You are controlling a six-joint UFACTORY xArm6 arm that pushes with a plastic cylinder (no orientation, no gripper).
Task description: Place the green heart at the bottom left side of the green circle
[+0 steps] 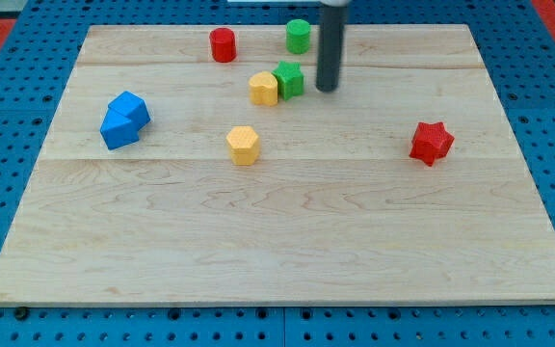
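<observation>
The green star [289,78] lies near the view's top centre, touching a yellow block [264,89] on its left. The green circle [299,36] stands above it and slightly to the right, close to the board's top edge. My tip [328,89] is just right of the green star, a small gap apart, and below-right of the green circle. The rod rises straight up out of the view's top.
A red cylinder [223,44] stands left of the green circle. A yellow hexagon [244,145] lies mid-board. Two blue blocks [123,120] sit together at the view's left. A red star [432,143] is at the right. The wooden board [277,251] rests on a blue pegboard.
</observation>
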